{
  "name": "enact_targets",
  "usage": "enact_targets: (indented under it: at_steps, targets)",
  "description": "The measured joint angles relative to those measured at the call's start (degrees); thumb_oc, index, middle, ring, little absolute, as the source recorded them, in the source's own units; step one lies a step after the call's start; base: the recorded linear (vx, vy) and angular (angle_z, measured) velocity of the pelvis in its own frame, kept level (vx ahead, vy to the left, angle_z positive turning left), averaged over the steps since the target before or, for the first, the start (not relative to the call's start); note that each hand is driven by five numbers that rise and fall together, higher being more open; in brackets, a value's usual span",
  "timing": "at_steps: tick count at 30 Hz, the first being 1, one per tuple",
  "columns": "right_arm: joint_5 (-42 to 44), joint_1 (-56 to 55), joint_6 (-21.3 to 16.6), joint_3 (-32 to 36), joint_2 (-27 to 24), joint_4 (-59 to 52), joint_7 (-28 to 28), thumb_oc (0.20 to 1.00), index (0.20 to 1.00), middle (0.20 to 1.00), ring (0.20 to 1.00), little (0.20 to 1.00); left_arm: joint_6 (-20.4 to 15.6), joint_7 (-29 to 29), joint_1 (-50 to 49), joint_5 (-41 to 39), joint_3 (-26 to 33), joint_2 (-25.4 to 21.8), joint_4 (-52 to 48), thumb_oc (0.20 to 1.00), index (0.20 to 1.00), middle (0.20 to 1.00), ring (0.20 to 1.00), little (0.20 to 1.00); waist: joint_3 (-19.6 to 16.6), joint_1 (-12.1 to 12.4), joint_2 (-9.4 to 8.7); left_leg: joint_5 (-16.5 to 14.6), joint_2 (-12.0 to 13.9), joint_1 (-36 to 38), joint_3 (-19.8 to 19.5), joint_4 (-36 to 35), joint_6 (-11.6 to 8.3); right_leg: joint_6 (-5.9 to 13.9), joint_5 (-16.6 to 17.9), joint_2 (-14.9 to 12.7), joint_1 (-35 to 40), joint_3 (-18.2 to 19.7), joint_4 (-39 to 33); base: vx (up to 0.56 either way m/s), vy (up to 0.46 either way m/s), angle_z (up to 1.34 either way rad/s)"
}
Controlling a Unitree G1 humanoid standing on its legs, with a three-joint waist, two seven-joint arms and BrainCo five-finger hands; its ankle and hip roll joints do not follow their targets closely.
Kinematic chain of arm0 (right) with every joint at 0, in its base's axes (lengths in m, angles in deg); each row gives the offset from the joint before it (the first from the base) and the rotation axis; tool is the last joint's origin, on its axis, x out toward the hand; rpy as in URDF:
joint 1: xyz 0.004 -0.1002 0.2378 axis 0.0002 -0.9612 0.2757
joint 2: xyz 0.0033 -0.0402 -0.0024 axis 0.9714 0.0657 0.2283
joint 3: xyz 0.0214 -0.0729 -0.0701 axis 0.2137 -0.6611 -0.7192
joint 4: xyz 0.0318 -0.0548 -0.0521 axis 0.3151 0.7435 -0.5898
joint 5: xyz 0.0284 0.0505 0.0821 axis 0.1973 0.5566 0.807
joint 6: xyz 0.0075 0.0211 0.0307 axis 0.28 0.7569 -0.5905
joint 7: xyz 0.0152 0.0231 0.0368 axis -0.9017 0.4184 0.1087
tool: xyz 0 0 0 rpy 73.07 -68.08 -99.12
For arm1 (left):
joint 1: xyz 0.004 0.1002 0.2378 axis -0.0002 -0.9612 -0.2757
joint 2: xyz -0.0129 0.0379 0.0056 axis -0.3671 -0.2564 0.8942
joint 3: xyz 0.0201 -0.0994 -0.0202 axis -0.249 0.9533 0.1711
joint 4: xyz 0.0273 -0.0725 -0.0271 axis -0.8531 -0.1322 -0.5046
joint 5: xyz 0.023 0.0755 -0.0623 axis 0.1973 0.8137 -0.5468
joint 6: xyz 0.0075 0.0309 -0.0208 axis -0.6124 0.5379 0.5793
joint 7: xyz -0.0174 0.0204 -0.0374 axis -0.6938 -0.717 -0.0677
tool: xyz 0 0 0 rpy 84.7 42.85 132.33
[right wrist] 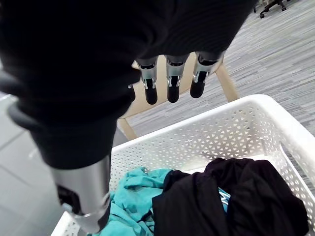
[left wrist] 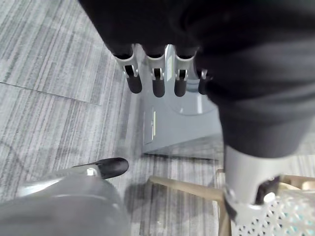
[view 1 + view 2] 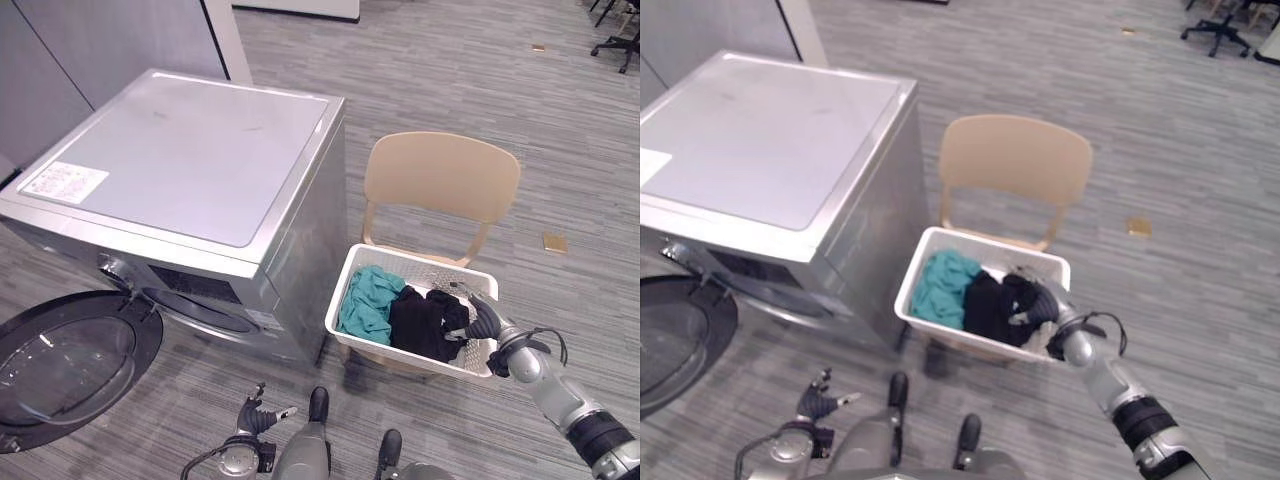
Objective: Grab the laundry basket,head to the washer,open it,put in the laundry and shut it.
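With washer (image 3: 190, 190) door (image 3: 65, 360) open and basket (image 3: 480, 283) on chair (image 3: 440, 180): right hand (image 3: 478, 322) over clothes (image 3: 400, 315), fingers (image 1: 170, 91) relaxed, empty; left hand (image 3: 252, 418) likewise open; loading, shutting pending.

Two head cameras look steeply down; two wrist cameras look along the hands from very close.

From the head, both eye views face down and forward over the silver front-loading washing machine (image 3: 190, 190), the beige plastic chair (image 3: 440, 190) and the white perforated laundry basket (image 3: 352, 275) on its seat, sharing nearly the whole scene from slightly offset spots. The right wrist view sits just above that basket's rim (image 1: 206, 120), facing the chair's back. The left wrist view hangs low near the grey striped carpet floor (image 2: 49, 88), facing the washer's lower corner, with a basket corner at its edge.
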Motion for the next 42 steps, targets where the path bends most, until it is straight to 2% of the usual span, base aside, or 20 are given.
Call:
enact_targets:
  at_steps: [1,2,4,7,11,14,16,18,20,21,23,25,28,29,30,31,32,33,36,42]
  targets:
    - [0.00,0.04,0.01,0.01,-0.03,0.46,-0.01,1.000,1.000,1.000,1.000,1.000,0.01,0.13,-0.67,0.00,-0.09,0.03,0.51,1.000,1.000,1.000,1.000,1.000,0.08,0.00,1.02,0.11,0.22,1.80,-0.03,-0.32,0.14,0.65,-0.42,0.43,0.88,-0.04,0.00,0.07,0.094,-0.06]
    - [0.00,0.07,0.02,0.09,-0.02,0.83,-0.04,1.000,1.000,1.000,1.000,1.000,0.02,0.25,-1.05,0.01,-0.28,0.04,1.18,1.000,1.000,1.000,1.000,1.000,0.20,-0.06,1.94,1.74,0.33,3.28,-0.32,-1.14,1.21,1.35,-0.93,0.79,1.54,-0.02,0.01,0.07,0.089,0.04]
    - [-0.02,0.42,0.06,-0.38,0.34,1.21,0.00,1.000,1.000,1.000,1.000,1.000,0.03,0.24,-0.46,-0.02,-0.26,-1.20,1.40,1.000,1.000,1.000,1.000,1.000,0.67,0.43,1.21,2.13,-1.91,3.12,0.14,-1.64,2.79,3.20,-1.56,-1.39,1.00,0.49,0.25,0.07,0.157,0.04]
    - [-0.82,9.53,0.16,-4.68,4.30,9.09,-0.09,1.000,1.000,1.000,1.000,1.000,-0.17,0.04,1.08,-0.03,0.18,-4.42,0.99,1.000,1.000,1.000,1.000,1.000,2.79,3.05,1.90,0.75,-4.94,3.08,2.05,-1.65,4.86,5.49,-2.28,-5.14,-1.13,1.59,2.94,-0.11,0.156,-0.18]
    - [-0.86,17.33,0.58,-6.97,5.72,14.69,-0.39,1.000,1.000,1.000,1.000,1.000,-0.76,-0.71,5.53,-0.63,-0.04,-5.49,0.93,1.000,1.000,1.000,1.000,1.000,6.26,4.98,2.04,1.29,-4.98,-1.52,2.37,-0.90,5.35,6.06,-2.57,-5.39,-6.31,2.42,5.05,-0.12,0.042,-0.06]
    - [-0.98,25.77,1.52,-10.55,8.28,23.57,-1.58,1.000,1.000,1.000,1.000,1.000,-1.83,-1.99,8.53,-2.31,-1.81,-5.58,-1.23,1.000,1.000,1.000,1.000,1.000,13.12,7.56,2.04,2.34,-4.80,-5.26,1.72,-0.41,5.60,6.10,-2.54,-5.11,-9.97,2.06,5.95,-0.18,0.011,0.11]
    - [-2.16,34.81,1.99,-14.78,10.21,36.18,-3.95,1.000,1.000,1.000,1.000,1.000,-2.94,-2.56,11.67,-4.25,-3.68,-5.49,-1.12,1.000,1.000,1.000,1.000,1.000,15.51,8.39,2.64,3.76,-4.32,-10.63,0.05,-0.33,5.12,6.09,-2.55,-4.54,-15.24,0.63,7.26,-0.16,0.010,0.22]
    - [-3.12,42.38,2.06,-15.26,9.72,42.25,-7.84,1.000,1.000,1.000,1.000,1.000,-3.53,-3.34,13.39,-6.45,-4.18,-5.41,-1.22,1.000,1.000,1.000,1.000,1.000,17.35,9.08,2.83,4.65,-4.00,-12.91,-0.76,-0.39,4.70,5.93,-2.68,-4.29,-17.94,0.04,8.65,-0.11,0.010,0.18]
    - [-3.18,47.00,3.97,-15.61,9.54,48.31,-7.60,0.200,0.200,0.200,0.200,0.200,-3.75,-3.88,14.51,-6.85,-5.65,-5.45,-1.19,1.000,1.000,1.000,1.000,1.000,17.68,9.92,3.41,4.83,-4.06,-13.79,-1.90,-0.56,4.22,6.09,-3.02,-4.20,-18.48,-1.07,8.79,-0.05,-0.003,0.28]
    - [-3.11,46.83,5.32,-14.75,9.54,47.67,-7.57,0.200,0.200,0.200,0.200,0.200,-3.72,-4.10,14.87,-7.12,-5.82,-5.47,-1.20,1.000,1.000,1.000,1.000,1.000,17.67,11.02,3.39,4.71,-4.16,-13.80,-2.29,-0.60,4.05,5.99,-3.07,-4.24,-18.38,-1.19,8.97,-0.01,0.007,0.28]
    - [-2.81,42.87,6.23,-13.26,8.50,41.03,-7.41,0.200,0.200,0.200,0.200,0.200,-3.71,-4.28,15.57,-8.49,-5.66,-5.51,-1.24,1.000,1.000,1.000,1.000,1.000,17.63,10.84,3.31,4.85,-4.55,-13.22,-2.77,-0.61,4.26,5.68,-2.84,-4.45,-17.52,-1.00,8.98,0.00,0.013,0.15]
    - [4.02,32.69,5.25,-7.51,7.15,23.92,-6.90,0.200,0.200,0.200,0.200,0.200,-3.73,-4.51,14.92,-8.89,-4.99,-5.08,-3.44,1.000,1.000,1.000,1.000,1.000,17.57,9.41,3.13,5.09,-4.85,-9.33,-2.03,-1.82,4.58,5.96,-2.63,-4.67,-13.94,-0.30,7.72,-0.01,0.014,-0.16]
    - [9.57,24.64,4.63,-0.63,7.50,11.12,-6.73,0.200,0.200,0.200,0.200,0.200,-3.62,-4.44,14.81,-8.90,-3.04,-4.98,-5.24,1.000,1.000,1.000,1.000,1.000,17.05,6.97,2.27,4.86,-4.28,-6.06,-1.21,-2.62,4.36,6.12,-2.47,-4.04,-10.78,0.75,6.23,0.06,0.003,-0.16]
    - [12.01,19.92,4.46,4.96,8.88,5.06,-6.42,0.200,0.200,0.200,0.200,0.200,-2.88,-4.20,13.89,-8.89,-2.14,-4.72,-6.67,1.000,1.000,1.000,1.000,1.000,17.08,6.69,2.23,4.81,-4.23,-4.01,-0.44,-2.89,4.31,5.83,-2.25,-4.10,-9.01,1.11,6.22,0.06,0.003,-0.20]
    - [15.21,16.44,2.63,7.23,12.09,3.10,-7.00,0.200,0.200,0.200,0.200,0.200,-3.06,-4.15,10.42,-8.89,-0.98,-5.11,-8.00,1.000,1.000,1.000,1.000,1.000,14.95,5.64,1.23,4.28,-4.29,-1.49,-0.24,-3.84,3.94,5.88,-2.31,-4.21,-6.73,1.37,5.20,0.10,0.006,-0.33]
    - [16.26,14.90,2.25,6.85,12.69,3.14,-6.92,0.200,0.200,0.200,0.200,0.200,-2.83,-4.02,8.93,-8.89,-1.06,-5.12,-7.52,1.000,1.000,1.000,1.000,1.000,11.60,5.21,0.65,3.63,-4.18,-1.78,0.24,-4.05,3.16,5.87,-2.28,-4.01,-6.90,2.03,3.99,0.09,0.001,-0.23]
    - [18.18,13.67,2.23,7.52,12.97,2.78,-6.68,0.200,0.200,0.200,0.200,0.200,-2.50,-3.72,8.44,-8.87,-0.92,-4.94,-7.50,1.000,1.000,1.000,1.000,1.000,10.22,4.30,0.72,3.62,-4.15,-1.22,0.26,-4.07,3.15,5.85,-1.86,-3.81,-5.78,2.08,3.01,0.15,0.006,-0.09]
    - [19.52,12.20,2.24,7.94,13.64,2.63,-6.51,0.200,0.200,0.200,0.200,0.200,-2.24,-3.56,7.78,-8.87,-0.57,-4.98,-7.51,1.000,1.000,1.000,1.000,1.000,9.37,4.09,0.72,3.63,-4.14,-0.06,0.27,-4.09,3.48,5.94,-1.74,-3.78,-4.53,2.01,2.73,0.13,0.010,0.03]
    - [24.02,7.02,1.70,8.72,14.77,2.19,-5.12,0.200,0.200,0.200,0.200,0.200,-1.55,-2.98,3.60,-8.86,1.87,-4.88,-8.12,1.000,1.000,1.000,1.000,1.000,3.82,3.97,1.14,2.33,-4.49,2.20,0.49,-4.14,3.85,5.97,-1.73,-3.96,-1.36,2.17,0.42,0.11,0.016,-0.04]
    - [35.08,-0.29,0.07,11.73,16.58,-9.54,-0.38,0.200,0.200,0.200,0.200,0.200,0.12,-1.76,-0.91,-8.88,2.94,-3.44,-12.86,1.000,1.000,1.000,1.000,1.000,2.31,2.95,1.55,1.64,-4.50,5.26,1.04,-4.13,4.34,5.92,-1.70,-3.94,1.28,2.56,0.12,0.07,0.045,-0.03]
